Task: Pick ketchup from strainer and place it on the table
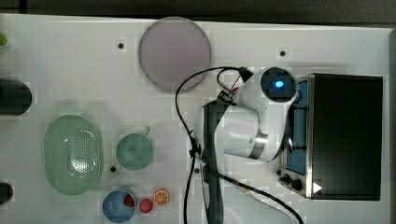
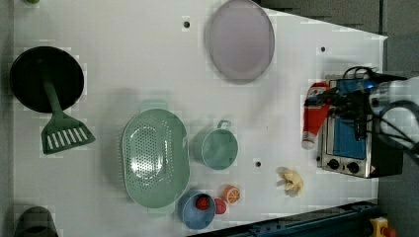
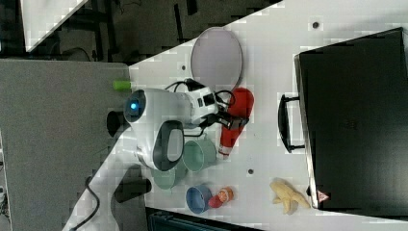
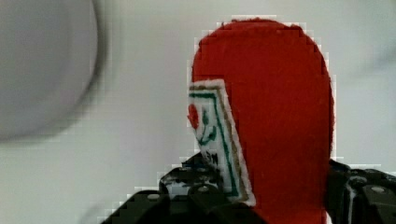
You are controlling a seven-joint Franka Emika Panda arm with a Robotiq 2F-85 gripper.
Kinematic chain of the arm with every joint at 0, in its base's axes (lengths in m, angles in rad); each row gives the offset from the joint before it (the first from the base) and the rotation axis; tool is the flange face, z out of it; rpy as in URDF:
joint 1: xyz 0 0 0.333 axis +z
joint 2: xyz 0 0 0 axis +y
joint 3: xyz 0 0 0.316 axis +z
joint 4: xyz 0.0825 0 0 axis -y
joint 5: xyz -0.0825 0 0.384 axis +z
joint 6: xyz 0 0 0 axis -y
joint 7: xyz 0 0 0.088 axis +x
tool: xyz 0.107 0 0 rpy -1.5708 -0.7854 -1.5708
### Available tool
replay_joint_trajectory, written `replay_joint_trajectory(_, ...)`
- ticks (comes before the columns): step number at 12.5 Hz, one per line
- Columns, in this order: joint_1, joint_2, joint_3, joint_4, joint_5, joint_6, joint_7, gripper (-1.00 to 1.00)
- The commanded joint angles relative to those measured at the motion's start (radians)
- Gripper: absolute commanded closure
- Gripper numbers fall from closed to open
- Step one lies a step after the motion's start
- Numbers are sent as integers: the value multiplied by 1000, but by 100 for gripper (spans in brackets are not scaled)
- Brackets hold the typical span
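Observation:
The ketchup (image 4: 275, 116), a red squeeze bottle with a white label, sits between my gripper's (image 4: 275, 200) black fingers (image 4: 187, 189), which are shut on its body. In the left view the ketchup (image 2: 315, 116) hangs with its white cap toward the left view's bottom. It is just beside the toaster oven, with the gripper (image 2: 330, 100) on its upper part. The right view shows the ketchup (image 3: 236, 120) over the white table (image 3: 269, 57), below the plate. The pale green strainer (image 1: 72, 154) stands far off at the top view's left, with nothing in it. I cannot tell whether the bottle touches the table (image 1: 70, 60).
A greyish-lilac plate (image 1: 174, 52) lies near the ketchup. A toaster oven (image 1: 345, 135) stands at the top view's right. A green cup (image 1: 134, 150), a blue bowl (image 1: 119, 205), an orange slice (image 1: 161, 196), a yellow toy (image 2: 291, 181), a black pan (image 2: 47, 79) and a green spatula (image 2: 64, 133) are around.

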Motion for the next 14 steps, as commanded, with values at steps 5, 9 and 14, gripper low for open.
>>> replay_joint_trajectory(5,49,105,31,-73,0,186,-47,-66)
replay_joint_trajectory(9,49,33,40,-58,7,161,-35,-100)
replay_joint_trajectory(14,50,-155,50,106,9,-110,130,-100)
